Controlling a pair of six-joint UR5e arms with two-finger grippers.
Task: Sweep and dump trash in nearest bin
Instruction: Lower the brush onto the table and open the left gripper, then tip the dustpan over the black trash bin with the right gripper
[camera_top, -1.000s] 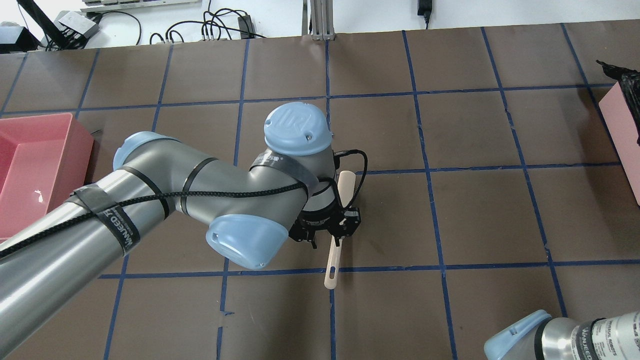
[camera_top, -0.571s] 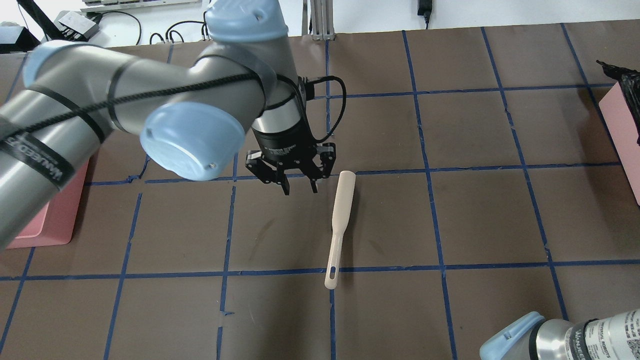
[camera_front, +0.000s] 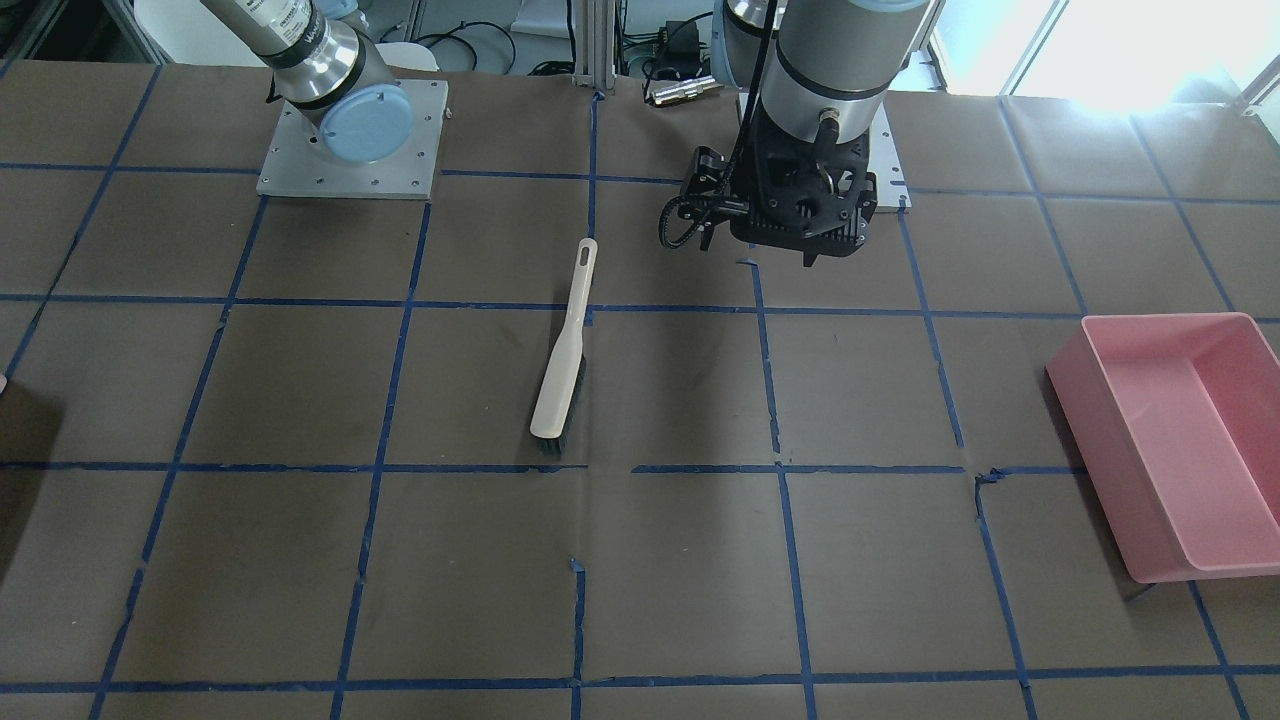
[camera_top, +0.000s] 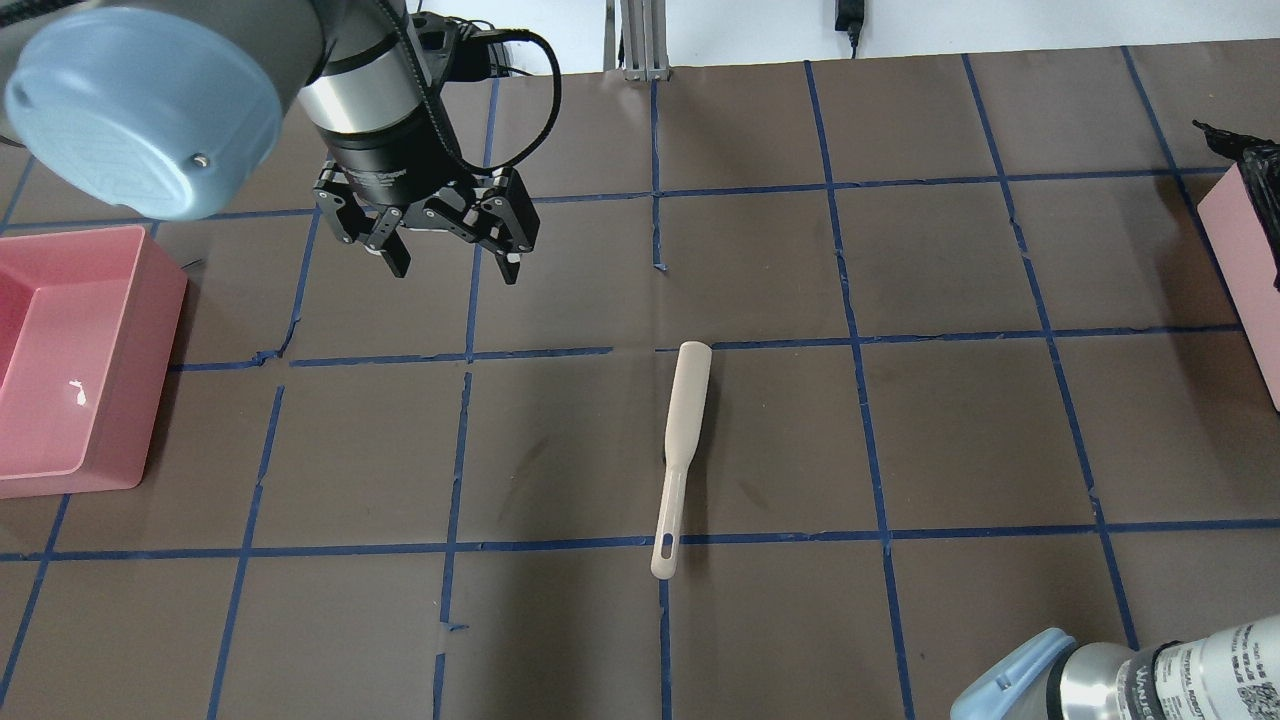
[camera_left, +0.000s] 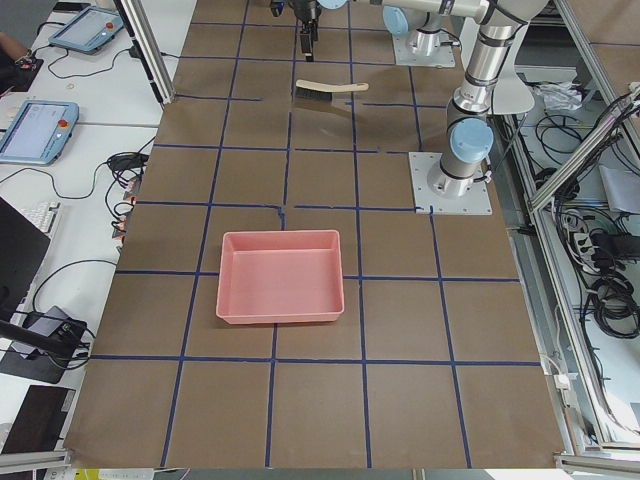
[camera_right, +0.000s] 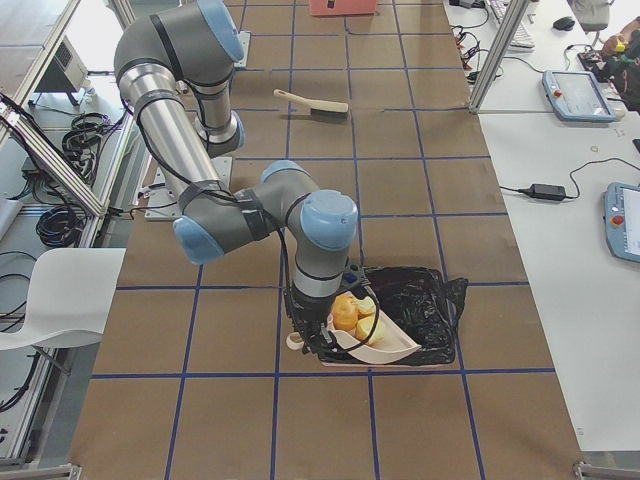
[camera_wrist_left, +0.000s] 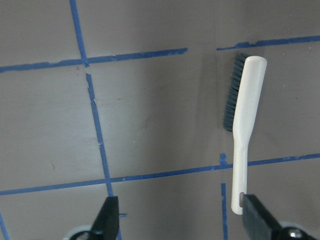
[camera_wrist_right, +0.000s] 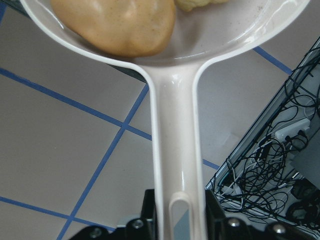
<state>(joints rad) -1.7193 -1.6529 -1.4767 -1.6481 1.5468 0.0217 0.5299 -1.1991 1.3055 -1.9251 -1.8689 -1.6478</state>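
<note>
Trash (camera_right: 357, 315) is sitting in the white dustpan (camera_wrist_right: 177, 125), not on the bench (camera_top: 960, 430): 1 orange-brown lump (camera_wrist_right: 115, 25) plus pale yellow chunks beside it (the right wrist view is only catching the edge of 1). Right gripper (camera_wrist_right: 179, 217) is clamping the dustpan handle, with the fingers (camera_wrist_right: 149, 206) pressing it from both sides. In the right-side view the pan is hanging at the near edge of the black-bagged bin (camera_right: 425, 300); I can't tell if it's touching the bag. Left gripper (camera_top: 455, 270) is hovering above the bench with fingers spread wide, gripping nothing. Brush (camera_top: 682, 440) is lying on the bench near the middle, well apart from the left gripper. Its handle end is pointing toward the robot and its bristles are turned to 1 side. Pink bin (camera_top: 160, 330) is sitting at the bench end on the robot's left, well apart from the left gripper and the brush.
</note>
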